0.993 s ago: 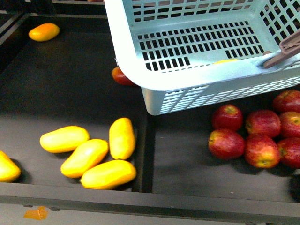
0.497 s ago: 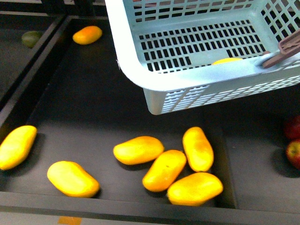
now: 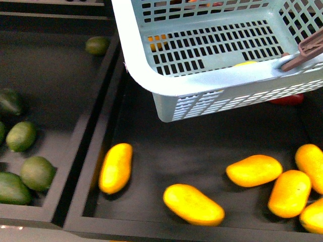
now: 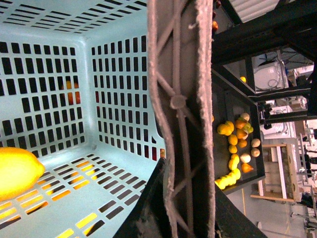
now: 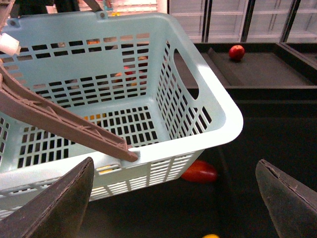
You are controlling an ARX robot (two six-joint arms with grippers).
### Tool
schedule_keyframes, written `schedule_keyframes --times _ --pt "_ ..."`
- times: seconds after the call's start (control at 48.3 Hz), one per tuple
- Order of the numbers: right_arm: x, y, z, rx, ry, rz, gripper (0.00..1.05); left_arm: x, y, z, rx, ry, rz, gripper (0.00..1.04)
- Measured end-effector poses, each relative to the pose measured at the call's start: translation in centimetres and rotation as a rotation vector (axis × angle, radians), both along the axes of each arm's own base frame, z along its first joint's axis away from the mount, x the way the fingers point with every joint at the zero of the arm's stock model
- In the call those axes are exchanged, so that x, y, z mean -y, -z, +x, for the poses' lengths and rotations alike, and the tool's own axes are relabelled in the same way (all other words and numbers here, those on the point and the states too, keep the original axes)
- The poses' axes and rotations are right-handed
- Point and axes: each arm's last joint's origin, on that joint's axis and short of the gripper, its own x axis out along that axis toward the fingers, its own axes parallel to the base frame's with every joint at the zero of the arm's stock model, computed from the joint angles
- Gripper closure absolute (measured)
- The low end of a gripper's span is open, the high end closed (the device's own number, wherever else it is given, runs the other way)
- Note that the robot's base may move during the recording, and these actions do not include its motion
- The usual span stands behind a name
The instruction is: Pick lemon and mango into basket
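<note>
The light teal basket [image 3: 202, 80] hangs tilted above the trays; it also shows in the right wrist view [image 5: 148, 89]. My left gripper [image 4: 182, 201] is shut on its brown handle [image 4: 178, 99]. A yellow lemon [image 4: 16, 172] lies on the basket floor; only a sliver of it shows in the front view [image 3: 246, 64]. Several mangoes lie in the tray below, among them one at the left [image 3: 115, 168], one in the middle [image 3: 193, 204] and one further right [image 3: 254, 170]. My right gripper [image 5: 173, 198] is open and empty beside the basket's corner, above dark tray floor.
Dark green oval fruits [image 3: 21, 136] fill the tray at the left, behind a raised divider [image 3: 91, 146]. A red fruit [image 5: 199, 172] lies under the basket's edge. A red apple [image 5: 237, 51] sits in a far tray.
In the front view the trays have slid to the right: the apples are gone, the mangoes moved right, green fruits came in at the left. The basket keeps its place in the picture.
</note>
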Motion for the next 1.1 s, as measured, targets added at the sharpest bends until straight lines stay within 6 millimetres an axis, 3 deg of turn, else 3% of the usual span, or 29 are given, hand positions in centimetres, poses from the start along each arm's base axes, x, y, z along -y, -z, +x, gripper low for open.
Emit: schedule_keyframes --times 0.579,0.641,0.683,0.745,0.91,1.014,1.097 --pt "0.0 0.0 0.0 0.000 -0.006 -0.001 0.09 -0.6 0.0 0.6 0.022 -0.036 0.021 0.98" --pt "0.0 -0.3 0.8 -0.266 0.225 0.125 0.09 -0.6 0.0 0.5 0.013 -0.025 0.012 0.98" --pt "0.7 -0.8 1.2 -0.436 0.427 0.184 0.09 -0.4 0.0 0.4 0.006 -0.019 0.007 0.98" --pt "2.3 -0.9 1.0 -0.540 0.627 0.284 0.09 0.0 0.0 0.0 0.006 -0.001 0.005 0.98" --pt "6.5 -1.3 1.9 -0.504 0.748 0.454 0.09 0.2 0.1 -0.2 -0.011 0.016 -0.008 0.98" --pt "9.3 0.5 3.0 -0.568 0.807 0.466 0.09 0.3 0.1 -0.2 -0.008 0.015 -0.005 0.98" --pt "10.2 1.7 3.9 -0.609 0.805 0.455 0.09 0.1 0.1 -0.1 -0.007 0.004 -0.004 0.98"
